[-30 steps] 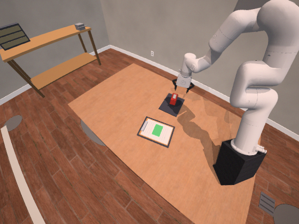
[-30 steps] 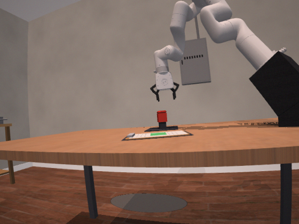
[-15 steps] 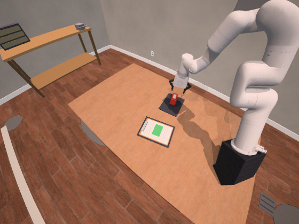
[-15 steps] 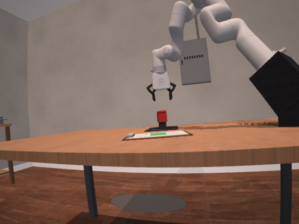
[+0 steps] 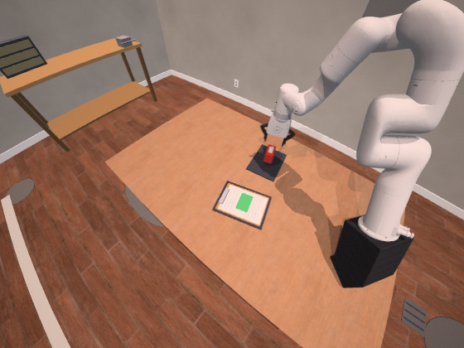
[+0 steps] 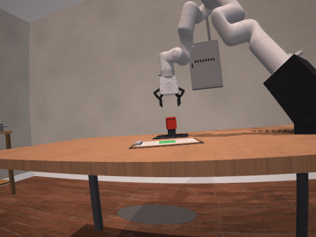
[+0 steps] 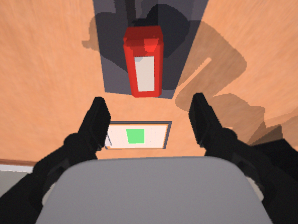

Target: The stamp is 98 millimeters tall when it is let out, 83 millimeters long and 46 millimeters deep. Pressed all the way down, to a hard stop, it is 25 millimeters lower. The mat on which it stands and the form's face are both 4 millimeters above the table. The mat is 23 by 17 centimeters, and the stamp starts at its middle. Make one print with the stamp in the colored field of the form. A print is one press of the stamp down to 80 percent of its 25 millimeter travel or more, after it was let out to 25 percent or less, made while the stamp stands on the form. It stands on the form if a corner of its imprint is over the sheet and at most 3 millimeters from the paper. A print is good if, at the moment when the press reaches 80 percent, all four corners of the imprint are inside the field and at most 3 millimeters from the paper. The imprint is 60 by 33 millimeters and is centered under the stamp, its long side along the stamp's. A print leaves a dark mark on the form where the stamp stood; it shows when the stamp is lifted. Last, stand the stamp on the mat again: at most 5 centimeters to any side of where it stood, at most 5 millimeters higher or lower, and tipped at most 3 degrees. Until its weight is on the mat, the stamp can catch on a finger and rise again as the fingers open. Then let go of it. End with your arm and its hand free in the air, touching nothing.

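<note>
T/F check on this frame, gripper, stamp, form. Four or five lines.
1. The gripper is open and holds nothing. True.
2. The red stamp stands on the form. False: it stands on the dark mat.
3. The gripper touches the stamp. False: it hangs above it, a clear gap between.
4. The green field shows no dark mark. True.
5. The form lies on the wooden shelf. False: it lies on the table, beside the mat.
</note>
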`<action>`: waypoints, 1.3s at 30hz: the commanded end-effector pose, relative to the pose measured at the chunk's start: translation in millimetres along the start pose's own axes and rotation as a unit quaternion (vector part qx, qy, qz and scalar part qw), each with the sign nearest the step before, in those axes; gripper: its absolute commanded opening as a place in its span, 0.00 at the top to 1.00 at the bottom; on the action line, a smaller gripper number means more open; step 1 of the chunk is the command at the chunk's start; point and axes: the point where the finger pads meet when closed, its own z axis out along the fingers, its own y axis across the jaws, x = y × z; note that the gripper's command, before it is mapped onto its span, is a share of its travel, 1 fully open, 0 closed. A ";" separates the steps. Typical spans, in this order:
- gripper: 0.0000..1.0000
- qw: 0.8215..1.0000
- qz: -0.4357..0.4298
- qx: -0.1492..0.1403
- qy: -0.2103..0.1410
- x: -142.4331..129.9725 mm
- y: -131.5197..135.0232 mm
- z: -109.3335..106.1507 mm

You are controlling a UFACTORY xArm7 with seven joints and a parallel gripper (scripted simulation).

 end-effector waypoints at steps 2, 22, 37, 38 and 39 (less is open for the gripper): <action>0.00 1.000 -0.001 0.002 0.001 0.0 -2.1 -0.9; 0.00 1.000 -0.001 0.002 0.002 0.1 -2.3 -49.6; 0.00 0.999 0.046 0.003 -0.001 -22.3 -12.1 -53.6; 0.00 0.998 0.060 0.004 -0.002 -29.5 -14.8 -54.5; 0.00 0.997 0.077 0.004 -0.003 -37.7 -17.8 -55.6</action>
